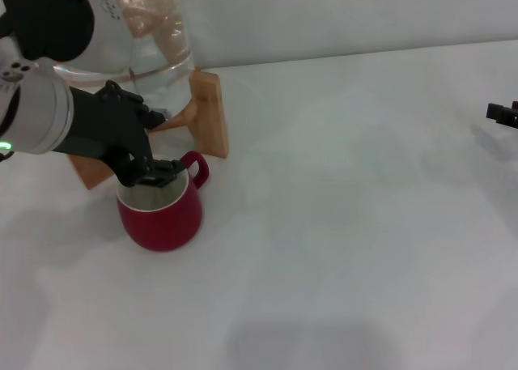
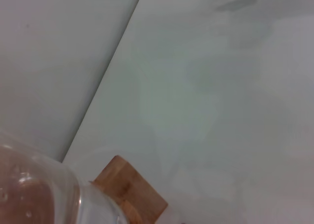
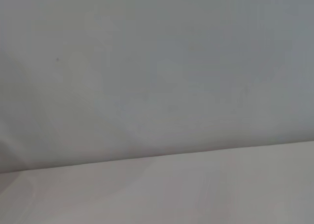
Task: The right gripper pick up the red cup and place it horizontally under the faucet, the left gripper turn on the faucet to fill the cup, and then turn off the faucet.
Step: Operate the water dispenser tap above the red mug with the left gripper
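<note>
the red cup [image 1: 162, 212] stands upright on the white table [image 1: 340, 224], directly under the left gripper [image 1: 154, 173]; its fingers are part open. the right gripper [image 1: 503, 113] sits at the far edge.

Black end effector [image 1: 158, 172], white-grey arm

L gripper [image 1: 154, 172] angled down at centre-left; R gripper [image 1: 503, 112] parked far right edge.

Soft, even, bright light; faint shadows on the table [image 1: 340, 224]; wrist views hazy.
</note>
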